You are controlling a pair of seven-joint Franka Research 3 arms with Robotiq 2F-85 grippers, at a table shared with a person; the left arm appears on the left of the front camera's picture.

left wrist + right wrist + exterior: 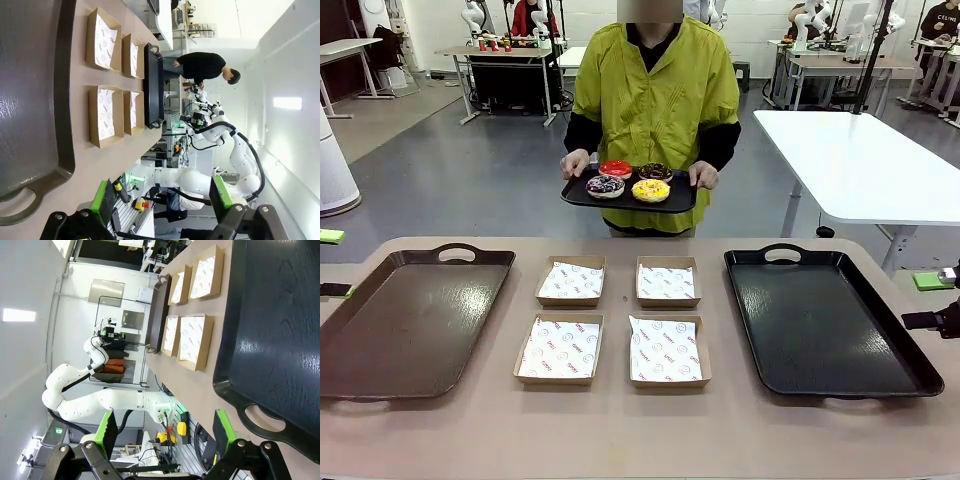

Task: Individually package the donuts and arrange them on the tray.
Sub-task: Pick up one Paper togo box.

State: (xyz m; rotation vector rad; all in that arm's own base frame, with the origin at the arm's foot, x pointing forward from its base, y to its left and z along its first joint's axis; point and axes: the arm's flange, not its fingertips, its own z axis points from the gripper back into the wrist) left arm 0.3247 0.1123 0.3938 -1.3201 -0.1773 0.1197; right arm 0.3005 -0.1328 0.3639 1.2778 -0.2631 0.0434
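Tabletop (620, 430) of pale tan laminate spans the front view, 12 o'clock being its far edge.

In the left wrist view the left gripper (162, 196) hangs with its green-padded claw spread wide and nothing between the fingers. The looped handle of the dark brown plastic tray (410, 330) lies close ahead of it. That tray is a large rectangle with nothing on it, lying at 9 o'clock on the table.

At the centre sit four shallow kraft cardboard boxes (559, 349), two by two, each lined with white printed paper and none holding anything.

At 12 o'clock, beyond the far edge, stands a person (655, 100) in a yellow-green smock, holding a small black tray (680, 200) clear of the table with one hand (575, 163) at each end. All the donuts are on it:
- the glossy red ring donut (616, 168) at 11 o'clock
- the chocolate sprinkled donut (655, 172) at 1 o'clock
- the dark donut with white and pink drizzle (605, 185) at 7 o'clock
- the yellow sprinkled donut (651, 190) at 5 o'clock

At 3 o'clock on the table lies the large black plastic tray (820, 320), also bare.

In the right wrist view the right gripper (165, 429) has its claw spread just as wide and pinches nothing, with that tray's handle near it.
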